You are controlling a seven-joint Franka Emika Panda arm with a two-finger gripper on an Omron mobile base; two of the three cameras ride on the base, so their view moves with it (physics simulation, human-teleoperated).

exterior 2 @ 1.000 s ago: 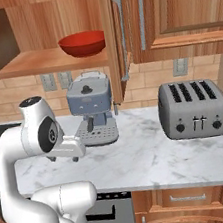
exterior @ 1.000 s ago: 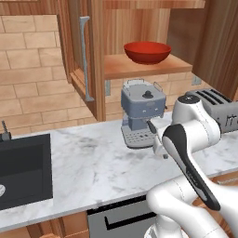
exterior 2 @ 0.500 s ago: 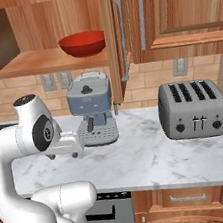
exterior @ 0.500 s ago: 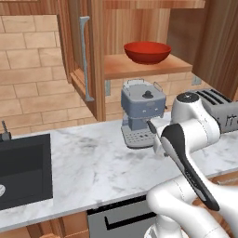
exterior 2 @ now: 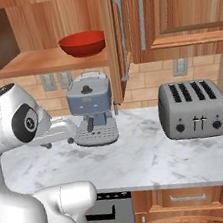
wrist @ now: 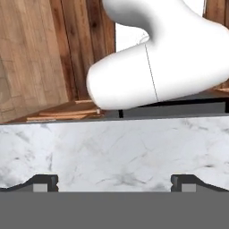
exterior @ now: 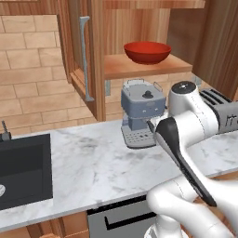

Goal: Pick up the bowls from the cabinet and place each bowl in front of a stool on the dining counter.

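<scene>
- Sitting untouched on the wooden shelf (exterior: pixel 148 67) of the open cabinet (exterior 2: pixel 169 14): 1 red bowl (exterior: pixel 147 52), glossy, wide and shallow, above the espresso machine (exterior: pixel 142 114).
- Judging from that, barely begun: no bowl lifted, none carried to a dining counter, all placing left to do.
- Only 1 of the 2 bowls identifiable here; second one not made out.
- End effector (wrist: pixel 114 181) spread wide and holding nothing, dark finger tips well apart in the hand view, aimed down at the marble counter (exterior: pixel 93 162) rather than up at the shelf.
- Arm folded low in front of the espresso machine, well below the bowl.
- Materials: cabinet in reddish-brown wood with visible vertical grain, door (exterior: pixel 86 56) swung open, long silver bar handle (exterior: pixel 85 58); backsplash of tan brick-like tile.
- Counter white with grey veining, smooth and flat; black sink (exterior: pixel 23 169) set into it at the left.
- Espresso machine boxy, blue-grey, with a metal drip tray; toaster (exterior 2: pixel 193 109) rounded, brushed grey, 4 slots on top.
- Bowl rim round and smooth, likely slippery to pinch at the edge.
</scene>
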